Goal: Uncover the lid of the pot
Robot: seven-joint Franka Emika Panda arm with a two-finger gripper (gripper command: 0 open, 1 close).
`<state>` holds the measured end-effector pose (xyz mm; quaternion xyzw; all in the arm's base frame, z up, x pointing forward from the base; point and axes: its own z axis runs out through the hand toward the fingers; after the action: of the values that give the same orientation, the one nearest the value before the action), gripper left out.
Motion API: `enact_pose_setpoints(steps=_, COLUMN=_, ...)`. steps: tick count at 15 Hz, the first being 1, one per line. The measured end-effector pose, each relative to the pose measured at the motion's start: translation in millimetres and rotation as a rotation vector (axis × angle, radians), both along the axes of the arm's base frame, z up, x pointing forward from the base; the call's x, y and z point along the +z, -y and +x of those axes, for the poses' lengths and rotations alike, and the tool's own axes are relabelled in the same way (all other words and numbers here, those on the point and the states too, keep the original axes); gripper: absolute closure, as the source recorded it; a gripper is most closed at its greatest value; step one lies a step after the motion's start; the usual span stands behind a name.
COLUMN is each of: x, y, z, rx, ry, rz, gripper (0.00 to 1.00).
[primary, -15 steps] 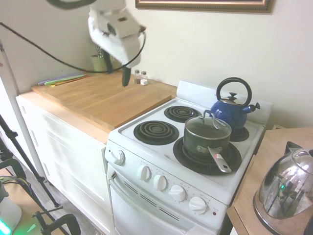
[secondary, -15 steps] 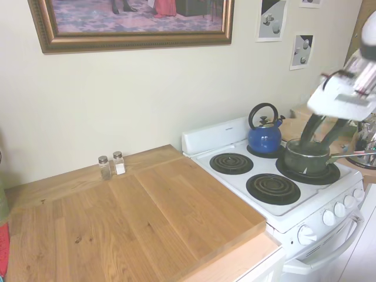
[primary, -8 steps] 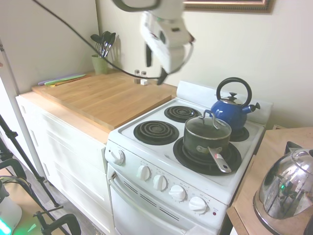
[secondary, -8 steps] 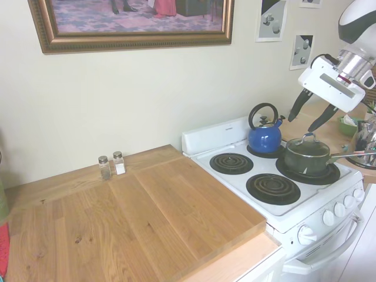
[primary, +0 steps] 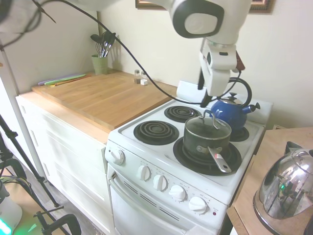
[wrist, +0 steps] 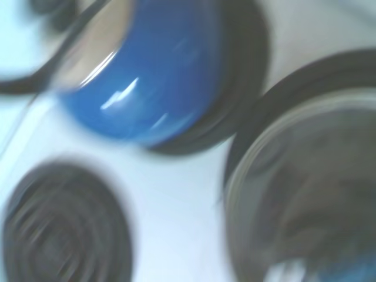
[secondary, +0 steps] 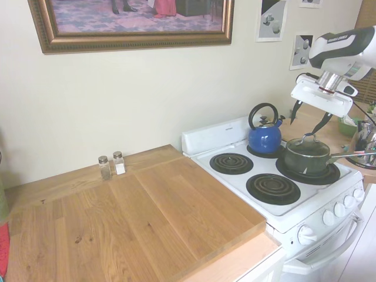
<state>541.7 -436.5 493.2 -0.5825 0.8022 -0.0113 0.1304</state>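
So nothing's actually done yet on this one. The round clear glass lid with the silver rim and arched loop handle [primary: 208, 126] is sitting flat on the dark grey straight-sided saucepan with the long silver handle [primary: 205, 141], which is on the near right burner of the white electric stove [primary: 146, 155].

My two-finger gripper [secondary: 310, 115] hangs in the air above that corner of the stove. The dark fingers [secondary: 295, 111] are spread wide, with nothing between them. The lid's loop handle is below me and not touching; from the second exterior view I look roughly over the pot, maybe a touch toward the round blue kettle with the black handle [primary: 232, 108] on the far right burner. The wrist view is blurry, but shows the kettle and the lid's rim [wrist: 305, 194] side by side.

What's left, I reckon: line up over the loop, come down, pinch it, lift the lid off.
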Motion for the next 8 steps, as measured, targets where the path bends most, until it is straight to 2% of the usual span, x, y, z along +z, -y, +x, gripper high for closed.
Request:
enact_pose_setpoints(steps=1, x=-4, y=5, z=5, rx=-0.033, ry=-0.046, rz=0.003, gripper=0.0)
enact_pose_setpoints(steps=2, x=-5, y=9, z=8, rx=-0.046, ry=-0.078, rz=0.006, gripper=1.0)
enact_pose_setpoints(steps=8, x=-3, y=2, z=16, rx=-0.031, ry=-0.145, rz=0.031, gripper=1.0)
